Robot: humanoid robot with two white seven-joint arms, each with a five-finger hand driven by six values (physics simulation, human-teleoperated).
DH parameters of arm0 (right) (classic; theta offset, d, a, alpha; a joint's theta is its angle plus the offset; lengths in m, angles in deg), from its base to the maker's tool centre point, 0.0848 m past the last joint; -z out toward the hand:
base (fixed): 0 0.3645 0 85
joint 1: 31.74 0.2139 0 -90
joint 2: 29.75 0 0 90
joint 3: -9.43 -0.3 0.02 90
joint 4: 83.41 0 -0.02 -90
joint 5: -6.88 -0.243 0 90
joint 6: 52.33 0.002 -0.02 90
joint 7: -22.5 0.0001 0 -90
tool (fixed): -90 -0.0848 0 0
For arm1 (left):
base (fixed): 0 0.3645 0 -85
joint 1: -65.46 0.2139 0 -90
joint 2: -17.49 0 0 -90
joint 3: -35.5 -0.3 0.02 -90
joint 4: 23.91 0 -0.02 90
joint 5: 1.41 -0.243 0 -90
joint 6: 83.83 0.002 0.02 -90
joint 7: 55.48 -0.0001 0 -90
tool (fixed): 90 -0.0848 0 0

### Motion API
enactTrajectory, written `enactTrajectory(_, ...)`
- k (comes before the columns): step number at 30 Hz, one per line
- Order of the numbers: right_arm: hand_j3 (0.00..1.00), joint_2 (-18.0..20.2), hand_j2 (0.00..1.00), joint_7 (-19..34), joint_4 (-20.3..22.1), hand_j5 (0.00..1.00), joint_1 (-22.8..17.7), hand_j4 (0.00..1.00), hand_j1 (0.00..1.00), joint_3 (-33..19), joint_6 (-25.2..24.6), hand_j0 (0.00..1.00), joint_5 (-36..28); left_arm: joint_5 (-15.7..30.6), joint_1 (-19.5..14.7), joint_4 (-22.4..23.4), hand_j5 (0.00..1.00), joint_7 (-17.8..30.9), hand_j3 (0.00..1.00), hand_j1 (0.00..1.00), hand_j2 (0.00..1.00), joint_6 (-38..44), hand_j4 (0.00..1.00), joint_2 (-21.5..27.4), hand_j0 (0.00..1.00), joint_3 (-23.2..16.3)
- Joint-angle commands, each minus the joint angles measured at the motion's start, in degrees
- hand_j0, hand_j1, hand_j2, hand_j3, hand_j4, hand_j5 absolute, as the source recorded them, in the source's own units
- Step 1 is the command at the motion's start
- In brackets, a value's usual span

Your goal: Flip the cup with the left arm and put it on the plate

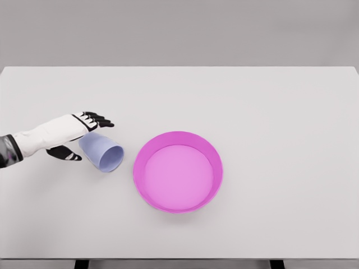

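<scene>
Left hand [78, 134], entering from the left edge of the frame, straddles the closed end of the cup [102, 151]: dark fingers [98, 119] reach over the top of it, the thumb [64, 153] lies below, and they sit apart around the base; whether they already press on it cannot be told. Cup, pale blue, lies on its side on the surface [280, 112] at left of centre, its open mouth turned toward the lower right, toward the plate [178, 171]. Plate, a magenta dish with a raised rim, sits just right of the cup, close but apparently not touching, and holds nothing. Approaching from the base end probably leaves the mouth free, so that a wrist turn could stand the cup upright before a short carry rightward. Right arm is not visible.
</scene>
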Motion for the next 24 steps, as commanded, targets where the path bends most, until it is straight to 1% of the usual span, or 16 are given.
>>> enactTrajectory(1, 1.0, 0.0, 1.0, 0.01, -0.01, 1.0, 0.0, 1.0, 1.0, 0.0, 0.0, 1.0, 0.0, 0.28, 0.0, 0.15, 1.0, -0.03, 1.0, 1.0, 1.0, 0.09, 1.0, -0.52, 1.0, -0.1)
enactTrajectory(9, 1.0, 0.0, 1.0, 0.01, -0.01, 1.0, 0.0, 1.0, 1.0, 0.0, 0.0, 1.0, 0.0, 0.28, -0.09, -0.2, 1.0, -0.03, 1.0, 1.0, 1.0, 0.0, 1.0, -0.6, 1.0, -1.41)
enactTrajectory(24, 1.0, 0.0, 1.0, 0.01, -0.01, 1.0, 0.0, 1.0, 1.0, 0.0, 0.0, 1.0, 0.0, 0.28, -0.09, -0.2, 1.0, -0.03, 1.0, 1.0, 1.0, 0.09, 1.0, -2.18, 1.0, -1.59)
